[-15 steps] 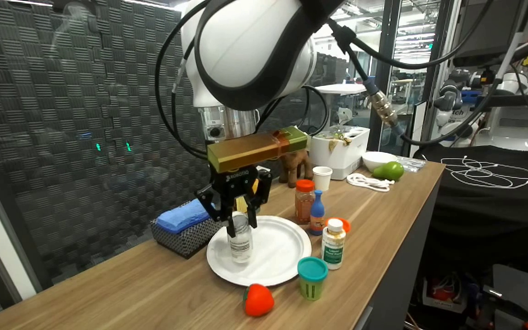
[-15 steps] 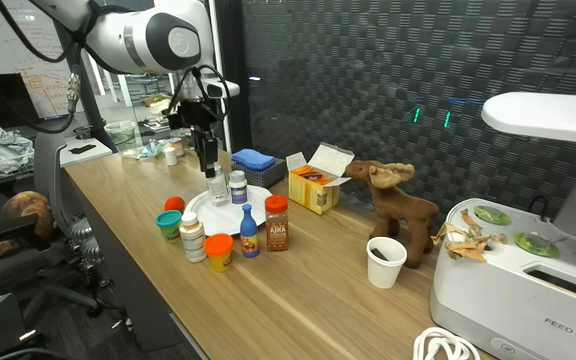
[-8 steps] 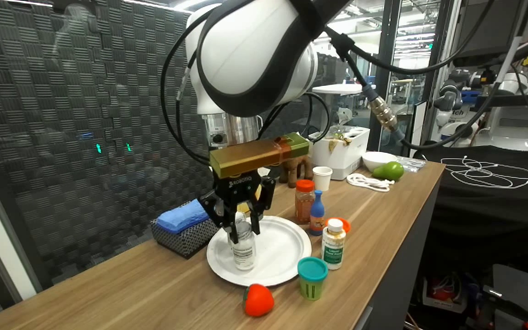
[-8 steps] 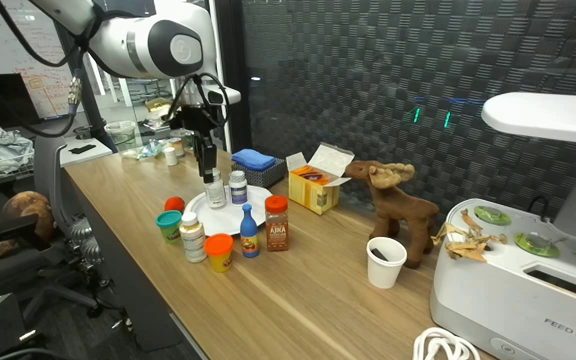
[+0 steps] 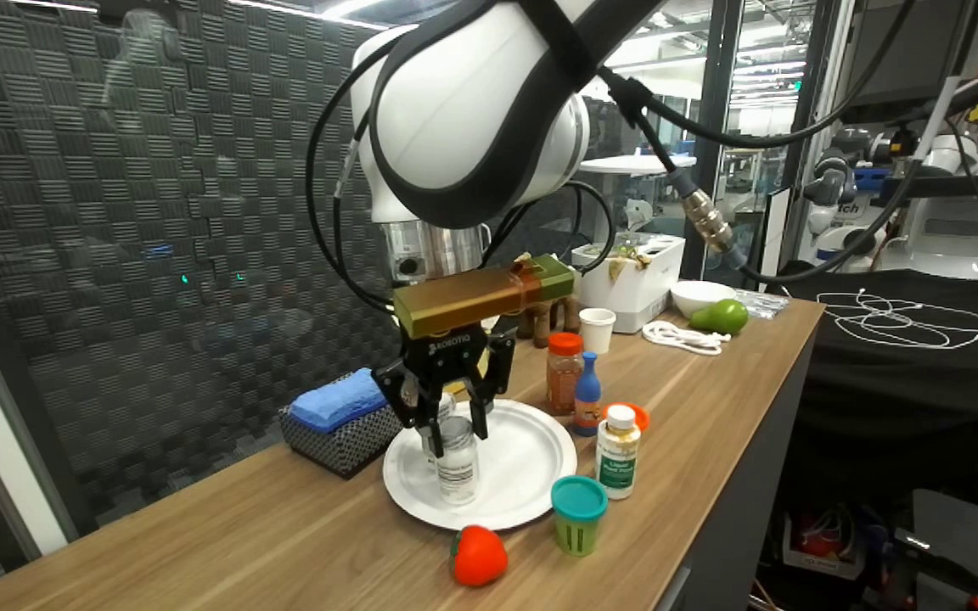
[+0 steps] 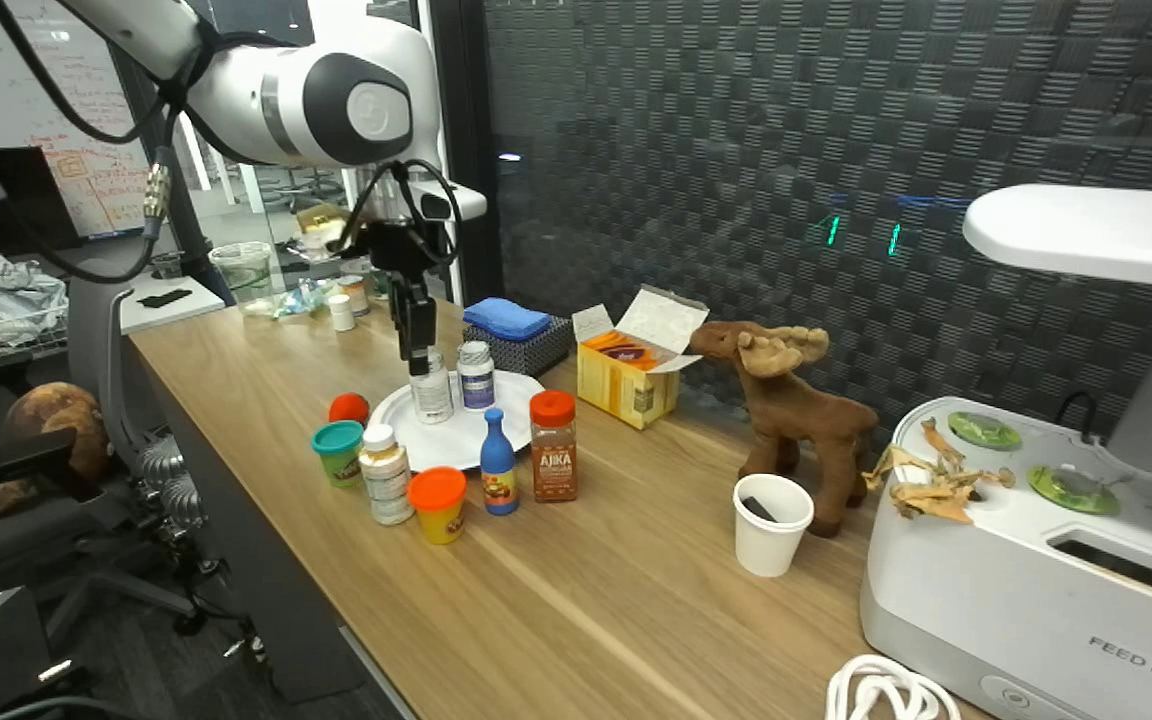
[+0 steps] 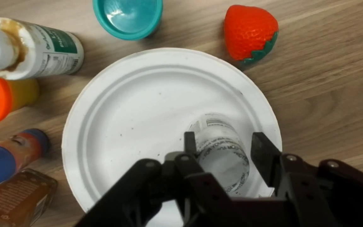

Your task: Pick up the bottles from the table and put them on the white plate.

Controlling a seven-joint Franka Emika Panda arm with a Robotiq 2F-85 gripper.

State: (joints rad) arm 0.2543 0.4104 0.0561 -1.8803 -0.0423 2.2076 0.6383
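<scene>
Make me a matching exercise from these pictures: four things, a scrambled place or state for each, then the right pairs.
1. small white bottle with a purple label
2. blue long-necked bottle
3. yellow cardboard box
4. white paper cup

A. white flaps raised open
B. dark object inside
C. on the round white plate
D. beside the red-capped rust-brown bottle

Pairs: 1-C; 2-D; 3-A; 4-B
</scene>
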